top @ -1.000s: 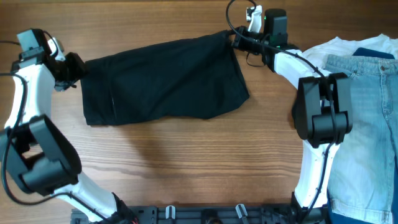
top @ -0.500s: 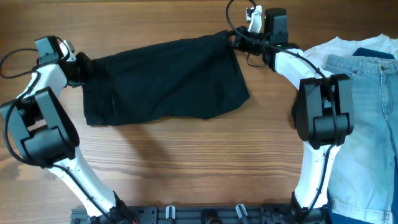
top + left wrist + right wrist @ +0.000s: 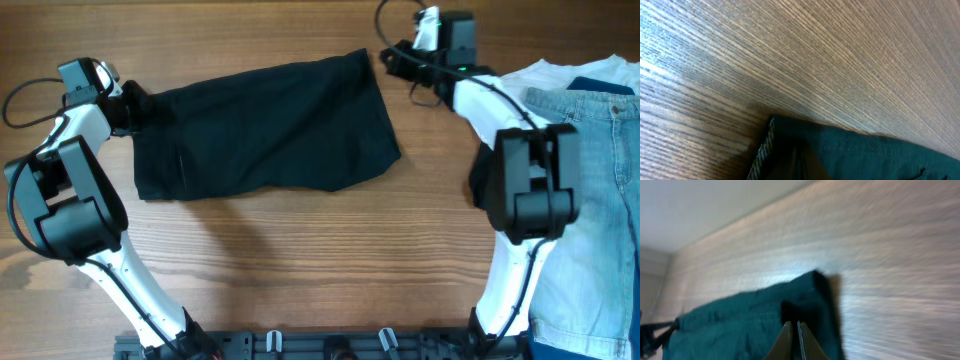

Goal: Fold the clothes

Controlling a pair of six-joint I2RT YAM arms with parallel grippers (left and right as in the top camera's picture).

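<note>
While one shorts pair (image 3: 265, 130) lies flat, two pincers (image 3: 128, 106) (image 3: 388, 58) flank it.

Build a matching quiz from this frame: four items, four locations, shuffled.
Items
1. black shorts
2. jeans
3. white shirt
4. left gripper

Locations
A. at the left end of the black garment
B. far right, lying on another garment
C. spread flat, centre-left of the overhead view
D. top right, partly covered by denim

Pairs: 1-C, 2-B, 3-D, 4-A
</note>
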